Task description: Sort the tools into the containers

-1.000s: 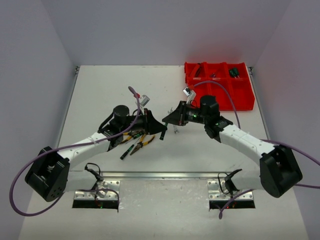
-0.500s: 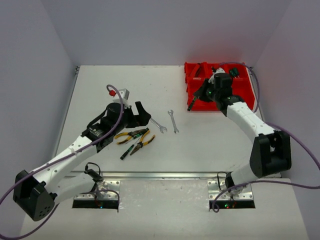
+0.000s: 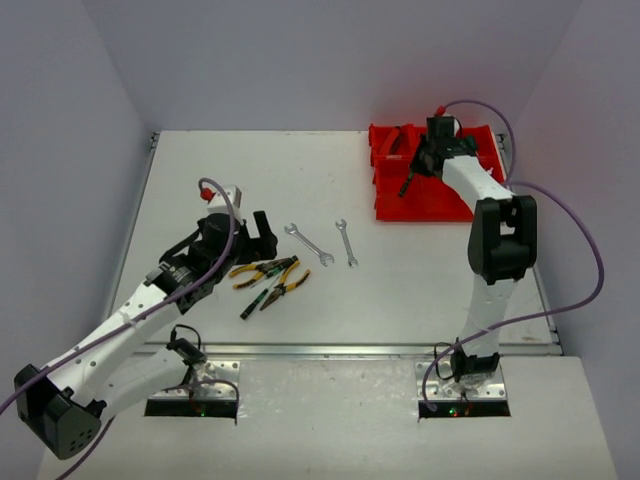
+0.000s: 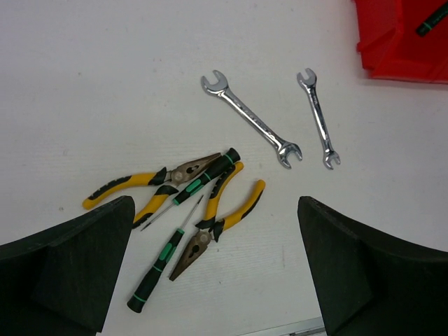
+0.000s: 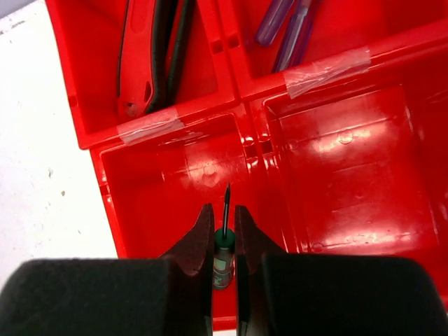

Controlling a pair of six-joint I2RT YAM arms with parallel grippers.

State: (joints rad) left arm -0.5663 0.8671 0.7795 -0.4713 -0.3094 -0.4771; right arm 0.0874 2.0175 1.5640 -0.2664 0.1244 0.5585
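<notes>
Screwdriver, green-and-black: clenched between the fingers of the right pincer, tip pointing away, above the near-left compartment of the red containers. A second ago this pincer was at mid-desk facing the left one; it has since swung out over the bins.

Left pincer: released, jaws spread wide and empty, drawn back leftward and hanging above the loose pile.

On the desk:
- two silver wrenches, near each other but not touching
- two yellow-handled pliers
- two green-black screwdrivers, overlapping the pliers in one cluster

Already in the bins:
- red-black cutter, far-left compartment
- blue-handled screwdrivers, the compartment beside it
</notes>
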